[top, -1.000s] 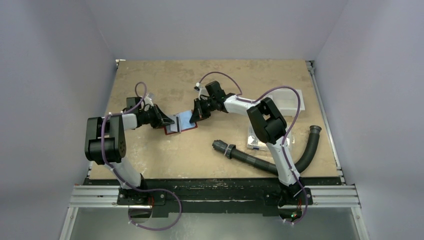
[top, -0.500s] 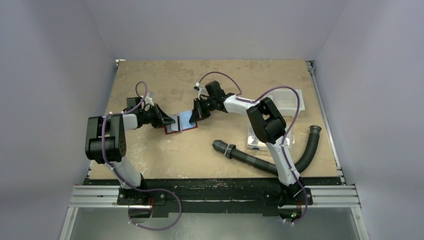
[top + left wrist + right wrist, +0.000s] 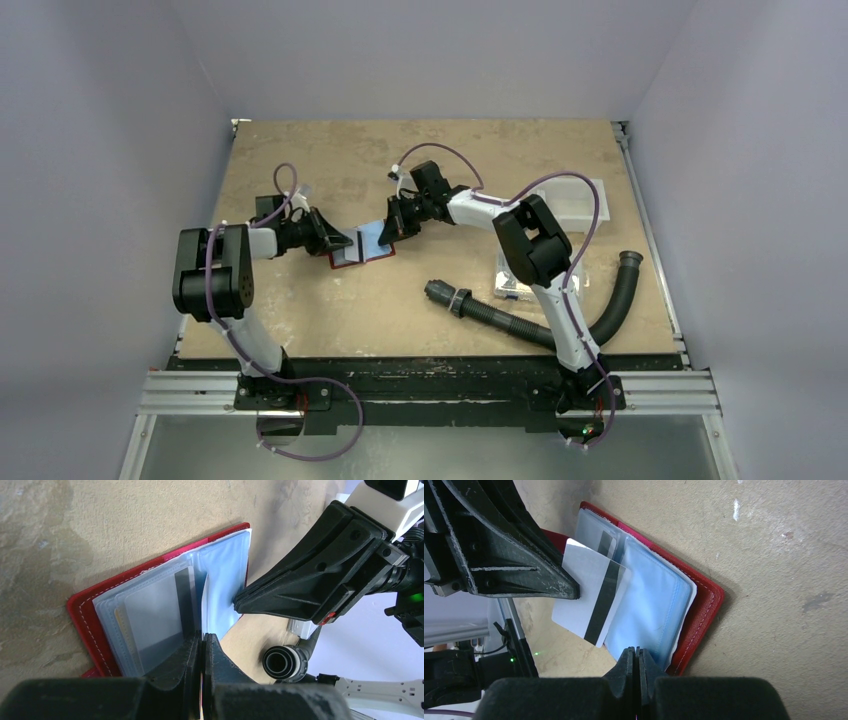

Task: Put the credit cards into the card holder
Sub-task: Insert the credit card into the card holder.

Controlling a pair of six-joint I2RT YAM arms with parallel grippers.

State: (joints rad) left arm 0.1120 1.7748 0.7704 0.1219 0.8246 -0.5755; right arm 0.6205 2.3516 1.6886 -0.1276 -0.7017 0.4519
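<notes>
The red card holder [image 3: 372,255] [image 3: 82,615] [image 3: 705,605] lies open on the table with its clear sleeves up. One sleeve has a grey striped card [image 3: 155,617] in it. My left gripper [image 3: 346,240] [image 3: 203,639] [image 3: 572,594] is shut on a white credit card [image 3: 585,594] with a black stripe. That card hangs slanted over the holder's middle fold and is edge-on in the left wrist view. My right gripper [image 3: 389,234] [image 3: 636,652] [image 3: 238,603] is shut, its tips against the edge of the bluish sleeve page [image 3: 654,605]. Whether it pinches that page is not visible.
A black corrugated hose [image 3: 500,315] [image 3: 280,662] lies at the front right. A clear box [image 3: 515,282] sits under the right arm. A white tray [image 3: 585,200] is at the back right. Both arms meet over the holder.
</notes>
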